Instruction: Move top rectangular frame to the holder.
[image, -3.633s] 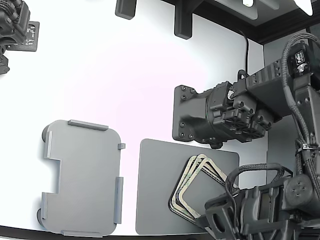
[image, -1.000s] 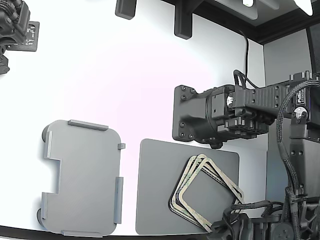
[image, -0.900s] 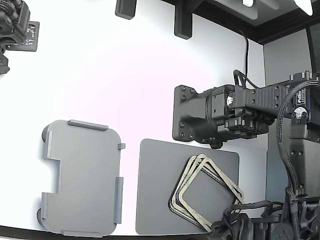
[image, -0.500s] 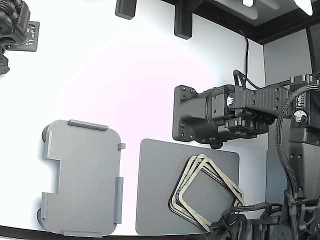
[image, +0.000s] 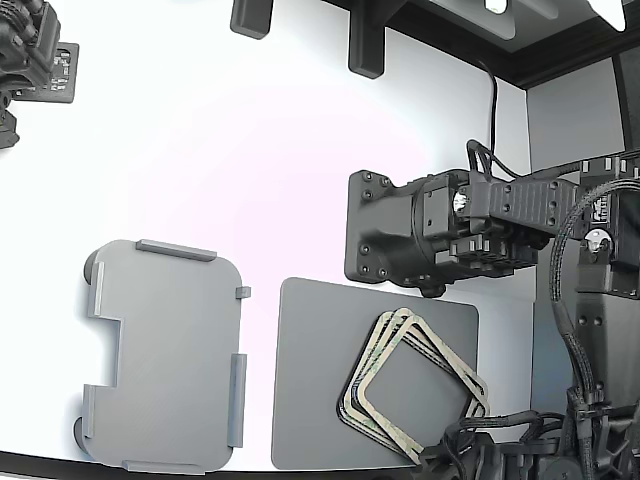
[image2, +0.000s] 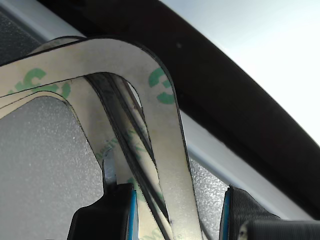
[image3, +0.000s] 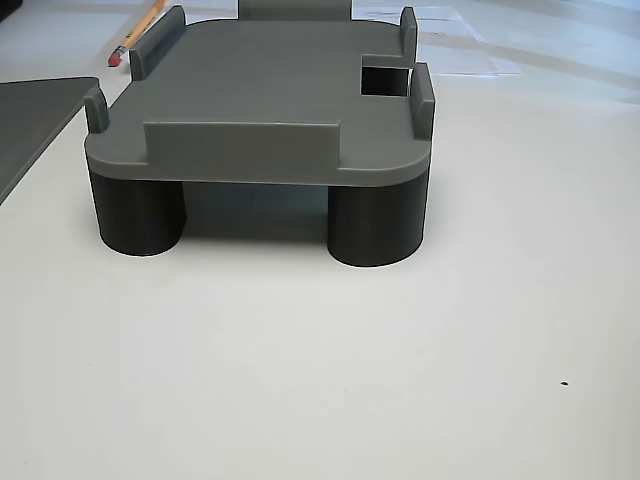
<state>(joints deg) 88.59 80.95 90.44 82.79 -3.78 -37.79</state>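
Black claw (image2: 175, 215) spread open astride the thin beige green-mottled top rectangular frame (image2: 167, 150), seen only by wrist view, light grey lipped holder (image: 165, 355) well apart on white tabletop (image: 250, 180), round feet visible only in other view.

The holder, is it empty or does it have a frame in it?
Empty. The holder shows only its bare grey top in the exterior view and the other view, and the frames lie stacked on the mat.

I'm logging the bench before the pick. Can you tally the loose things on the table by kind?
Frames (fanned stack on the mat, edges overlap so the count is a best read): 3
Holder: 1
Mat: 1
Pencil (other view only): 1
Total: 6
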